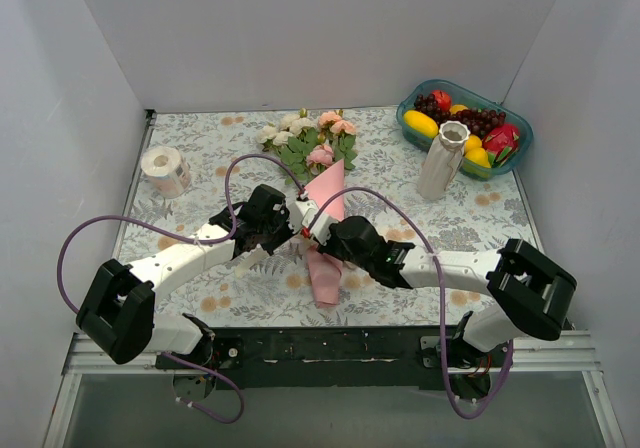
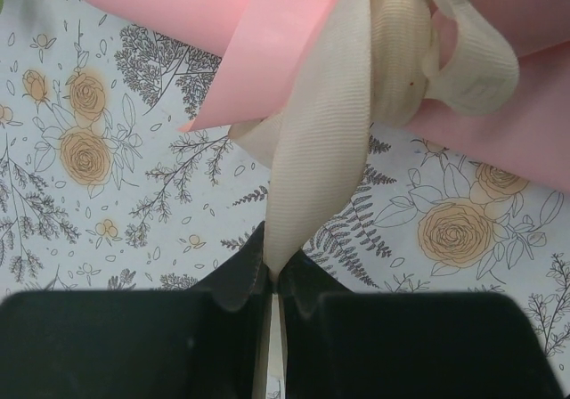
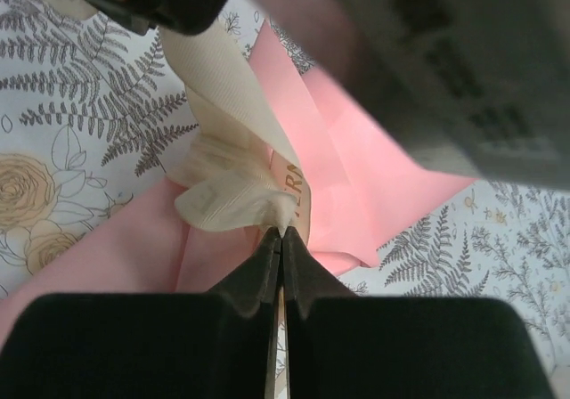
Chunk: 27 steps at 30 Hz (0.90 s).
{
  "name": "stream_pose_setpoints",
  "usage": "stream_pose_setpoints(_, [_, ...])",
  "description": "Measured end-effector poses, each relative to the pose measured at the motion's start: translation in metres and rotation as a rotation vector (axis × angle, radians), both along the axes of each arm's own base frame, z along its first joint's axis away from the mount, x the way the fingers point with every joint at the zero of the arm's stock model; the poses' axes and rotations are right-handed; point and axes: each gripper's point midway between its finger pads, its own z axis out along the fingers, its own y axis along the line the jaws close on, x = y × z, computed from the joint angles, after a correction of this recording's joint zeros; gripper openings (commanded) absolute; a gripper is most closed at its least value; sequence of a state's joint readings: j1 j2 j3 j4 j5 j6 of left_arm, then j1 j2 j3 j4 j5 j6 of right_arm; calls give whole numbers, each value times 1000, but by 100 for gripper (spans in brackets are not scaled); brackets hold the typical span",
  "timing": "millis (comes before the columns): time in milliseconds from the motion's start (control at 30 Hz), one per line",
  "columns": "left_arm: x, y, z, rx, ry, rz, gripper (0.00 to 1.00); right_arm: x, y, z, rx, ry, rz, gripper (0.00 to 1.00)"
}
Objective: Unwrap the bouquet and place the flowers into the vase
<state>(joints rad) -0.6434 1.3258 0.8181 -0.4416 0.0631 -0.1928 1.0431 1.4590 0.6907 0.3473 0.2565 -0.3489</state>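
At the near middle of the floral-print table (image 1: 200, 168), the left gripper (image 2: 272, 270) pinches a tail of the cream ribbon (image 2: 321, 150). The right gripper (image 3: 281, 234), jaws pressed together, nips the bow's loop by the knot, apparently so the pair can pull the tie apart. The bouquet (image 1: 328, 196) lies flat between them, its pink paper cone (image 1: 324, 278) not yet opened and the flowers (image 1: 305, 133) fanned toward the back. Farther right, the vase (image 1: 443, 163) stands upright just before the teal fruit bowl (image 1: 452, 82), ready for stems.

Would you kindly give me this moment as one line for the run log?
left gripper: shut on ribbon tail | right gripper: shut on ribbon bow | bouquet: wrapped, lying flat | vase: no flowers yet
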Motion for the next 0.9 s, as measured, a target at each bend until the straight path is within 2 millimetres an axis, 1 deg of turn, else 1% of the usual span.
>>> stream_pose_setpoints(233, [0,0,0,2,-1,-1,4,10,-2,8,-5,-37,-49,1])
stream_pose_setpoints(333, [0,1,-1,3,2,0,0,14,-7,13,-8,-57,-74,1])
stream_pose_setpoints(467, [-2,4,-2,16,9,10,0,20,-15,31,15,-99,-128,1])
stream_pose_setpoints(567, [-2,9,3,28,-6,22,0,25,-27,50,44,-135,-197,1])
stream_pose_setpoints(667, [3,16,16,34,-61,44,0,28,-46,70,75,-164,-285,1])
stream_pose_setpoints(733, [11,23,32,21,-120,76,0,28,-58,80,92,-179,-333,1])
stream_pose_setpoints(767, [15,28,36,17,-133,98,0,28,-65,85,104,-188,-357,1])
stream_pose_setpoints(833, [31,44,51,0,-156,173,0,26,-79,96,122,-201,-401,1])
stream_pose_setpoints(900, [51,63,69,-18,-183,262,0,24,-91,107,143,-214,-442,1])
